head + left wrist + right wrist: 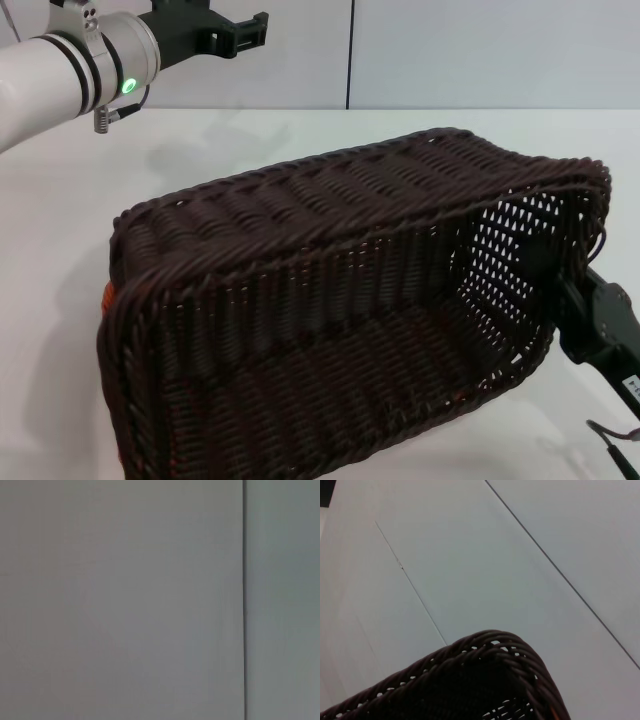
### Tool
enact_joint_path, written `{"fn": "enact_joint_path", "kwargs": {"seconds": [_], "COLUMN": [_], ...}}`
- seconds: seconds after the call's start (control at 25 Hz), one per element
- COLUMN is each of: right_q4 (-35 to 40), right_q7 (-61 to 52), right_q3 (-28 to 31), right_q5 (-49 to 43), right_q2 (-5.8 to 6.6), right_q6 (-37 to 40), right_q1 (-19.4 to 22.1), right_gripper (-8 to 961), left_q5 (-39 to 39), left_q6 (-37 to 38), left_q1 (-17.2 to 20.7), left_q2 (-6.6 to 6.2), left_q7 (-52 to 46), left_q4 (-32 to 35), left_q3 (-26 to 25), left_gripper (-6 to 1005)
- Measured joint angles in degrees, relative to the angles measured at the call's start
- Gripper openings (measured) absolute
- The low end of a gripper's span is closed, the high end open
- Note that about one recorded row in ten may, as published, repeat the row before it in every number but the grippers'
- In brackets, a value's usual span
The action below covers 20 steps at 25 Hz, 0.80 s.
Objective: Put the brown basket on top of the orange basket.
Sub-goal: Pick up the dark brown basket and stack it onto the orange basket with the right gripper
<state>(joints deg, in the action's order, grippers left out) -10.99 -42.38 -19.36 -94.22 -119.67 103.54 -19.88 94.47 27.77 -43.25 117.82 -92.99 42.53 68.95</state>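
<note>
Brown basket [330, 320] tilted, at right gripper [590, 310].

A plain white table [300, 140] carries the work, its bare top running back to a pale wall. Most of the near part is covered from view by the brown basket [330, 300], which is tilted up with its opening toward the camera. Only 1 sliver of the orange basket [104, 297] shows at its left edge, low beside the table top; whether it rests directly on the table cannot be told.
</note>
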Motion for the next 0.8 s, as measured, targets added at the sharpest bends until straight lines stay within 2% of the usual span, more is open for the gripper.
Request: {"fn": "enact_joint_path", "kwargs": {"seconds": [0.6,0.8], "right_q4": [-1.05,-0.91], "right_q7": [0.75,-0.41], "right_q3": [-0.43,-1.57], "right_q5": [0.0,-0.03], "right_q2": [0.13,0.43], "right_q6": [-1.54,-2.53], "right_q1": [1.01,-0.06], "right_gripper": [157,162], "left_q5": [0.5,0.51], "left_q6": [-0.08,-0.27], "left_q1": [-0.05,-0.22], "left_q2": [-0.05,-0.05], "left_q7": [0.26,0.52], "left_q4": [-0.08,-0.16], "left_q3": [0.13,0.14], "left_gripper": [829,829]}}
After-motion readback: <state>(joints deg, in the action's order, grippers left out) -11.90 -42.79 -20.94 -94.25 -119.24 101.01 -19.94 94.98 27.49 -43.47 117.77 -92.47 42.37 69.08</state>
